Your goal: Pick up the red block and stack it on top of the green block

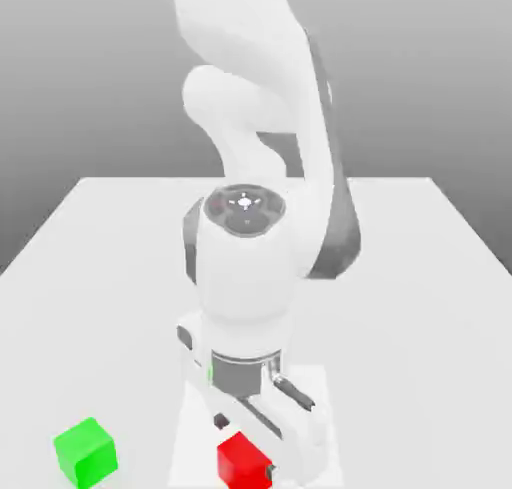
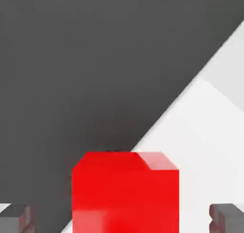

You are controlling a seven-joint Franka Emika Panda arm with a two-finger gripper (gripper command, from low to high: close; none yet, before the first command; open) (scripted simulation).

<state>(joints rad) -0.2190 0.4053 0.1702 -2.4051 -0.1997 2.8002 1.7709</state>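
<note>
Two dark fingertips standing spread, not touching the one red block sitting between them with clear gaps either side; gripper hanging low at the near table edge. Block cube-shaped, no long axis, one corner toward camera, partly hidden behind the hand. One green block resting apart toward exterior view's left.

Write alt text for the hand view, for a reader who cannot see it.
A red block sits between the two dark fingertips of the open end effector, with a gap on either side of it. Behind the block, a dark floor meets the white table along a diagonal edge.
</note>
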